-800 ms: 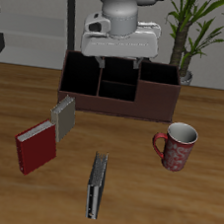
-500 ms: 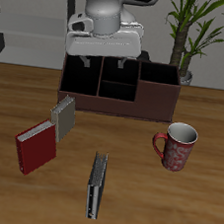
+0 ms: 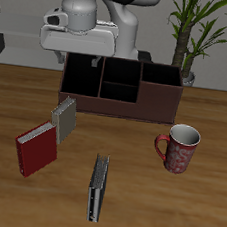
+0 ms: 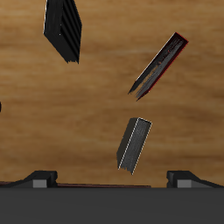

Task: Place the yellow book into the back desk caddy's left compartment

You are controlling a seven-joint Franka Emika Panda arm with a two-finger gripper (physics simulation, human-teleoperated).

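On the wooden table, the small thin yellow book with a grey cover stands on its edge, just in front of the long dark brown back desk caddy. High above, the robot's two-finger gripper holds nothing (I cannot tell if its fingers are spread). The book is below it and nearer the table's front edge, its long side slanting from front to back.

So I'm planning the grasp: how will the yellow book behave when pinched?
The yellow book looks thin and stiff, so probably light and rigid. It stands on edge, apart from the red book, so a nudge may tip it. Its smooth cover could slip.
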